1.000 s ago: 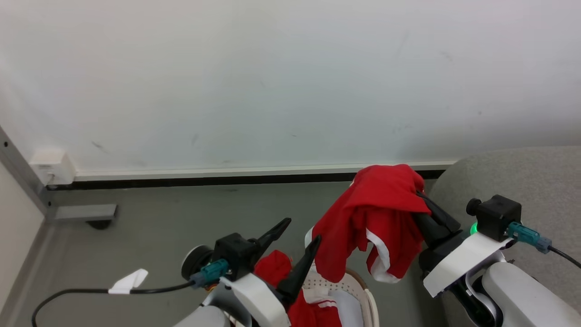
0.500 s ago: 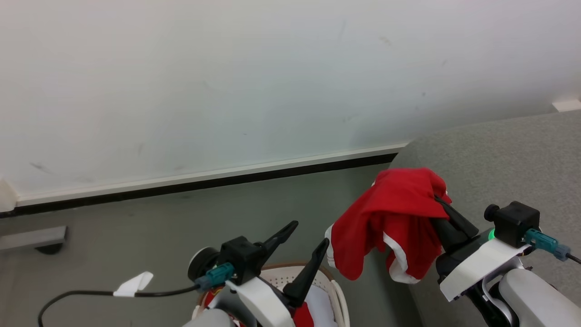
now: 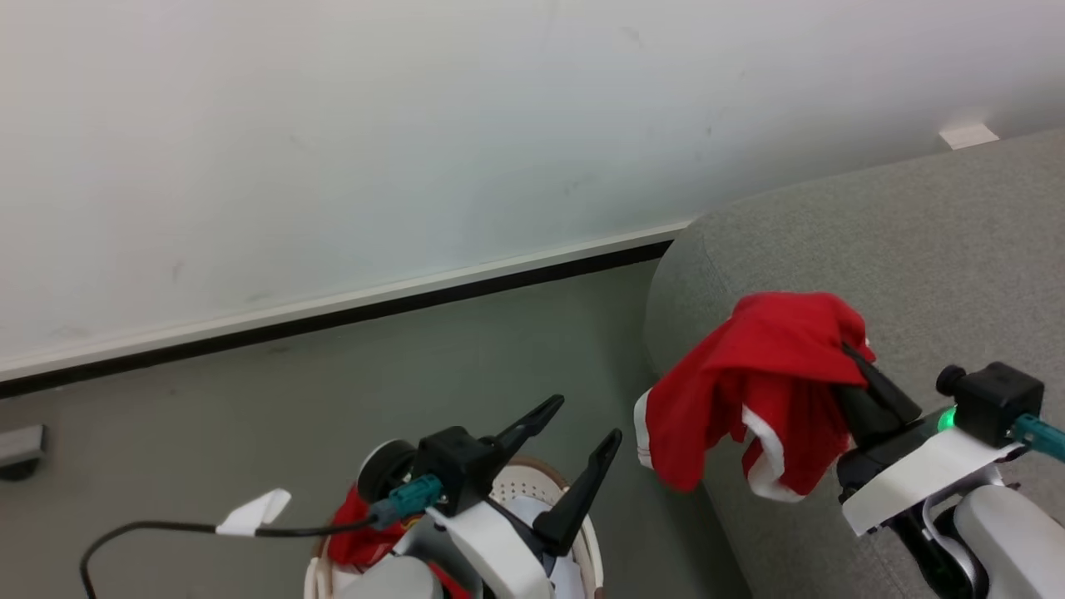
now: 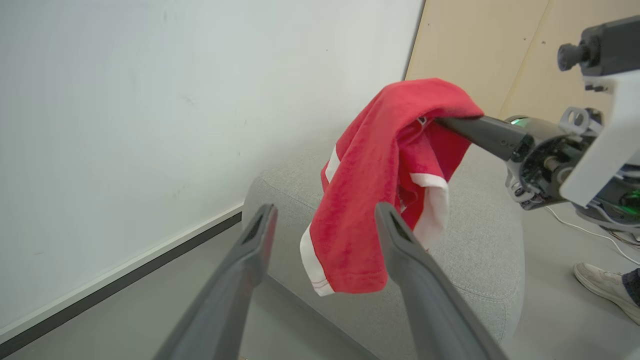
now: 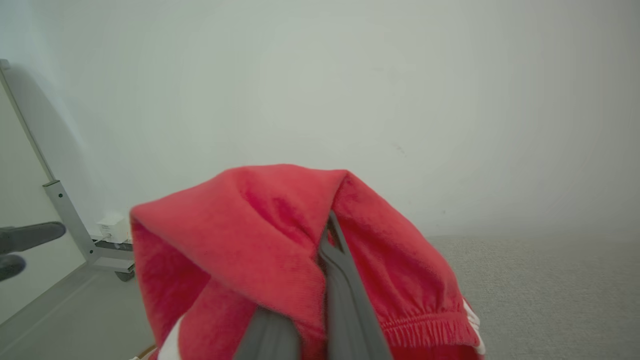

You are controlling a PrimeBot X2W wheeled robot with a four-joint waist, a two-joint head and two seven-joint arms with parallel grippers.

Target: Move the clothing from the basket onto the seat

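Clothing: one red garment with white trim hangs clear of the basket. It is pinched in the closed right gripper and draped over its fingers. Over the last second the robot has turned toward the sofa. The garment was over bare floor beside the sofa's arm and now hangs at the arm's rounded end; contact cannot be confirmed. Transfer is judged about halfway: carry further over the sofa before release. The left gripper stands wide and empty above the basket, where more red cloth remains.
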